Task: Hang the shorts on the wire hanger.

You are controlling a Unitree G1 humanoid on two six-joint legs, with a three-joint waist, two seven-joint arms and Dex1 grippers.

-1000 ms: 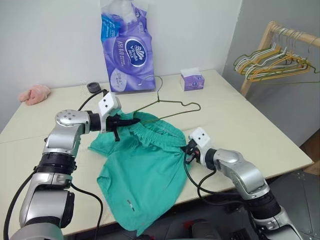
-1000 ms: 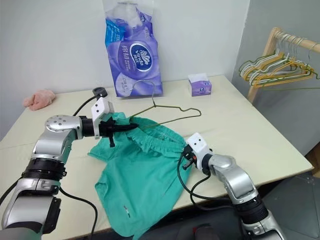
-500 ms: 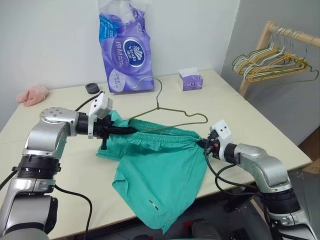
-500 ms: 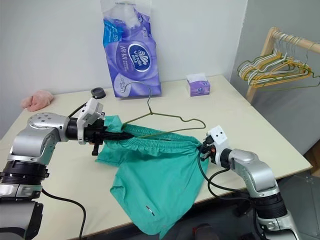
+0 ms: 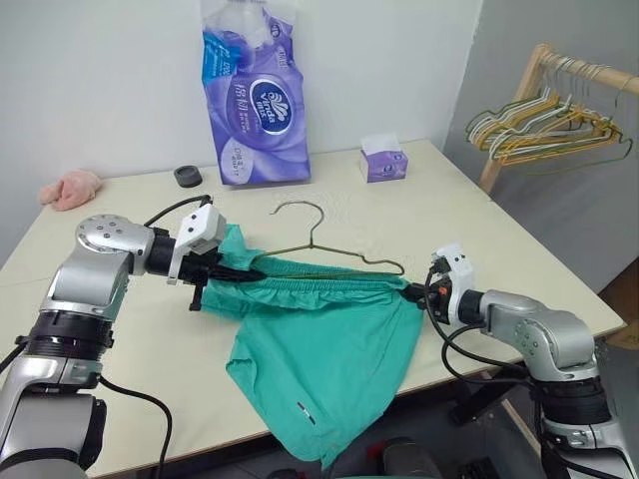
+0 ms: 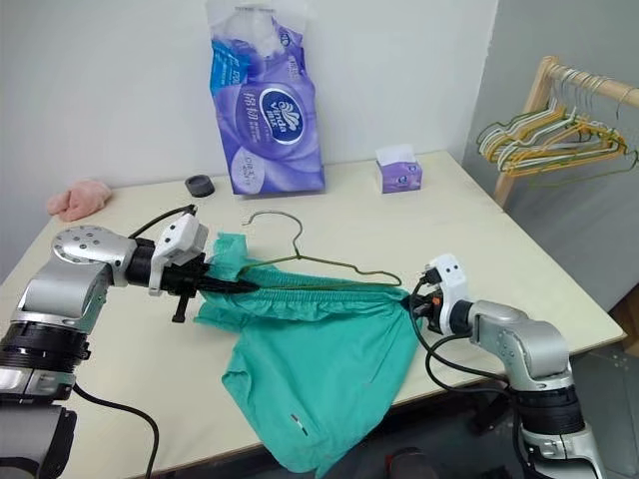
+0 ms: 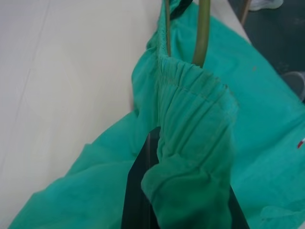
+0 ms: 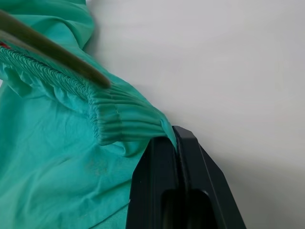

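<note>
1. Over the left half of the table [image 5: 519,259], my left gripper [image 5: 238,270] is pinched tight on one end of the waistband of the shorts [image 5: 319,349].
2. Between my grippers the waistband is stretched taut, and the shorts hang over the table's front edge.
3. Along the waistband lies the wire hanger [image 5: 329,254], hook toward the wall.
4. At the right, my right gripper [image 5: 414,291] is clamped on the other end.

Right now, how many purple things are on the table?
2: a tall purple plastic pack of tissue rolls standing against the wall, and a small purple tissue box to its right, toward the table's far corner. Others could be hidden.
</note>
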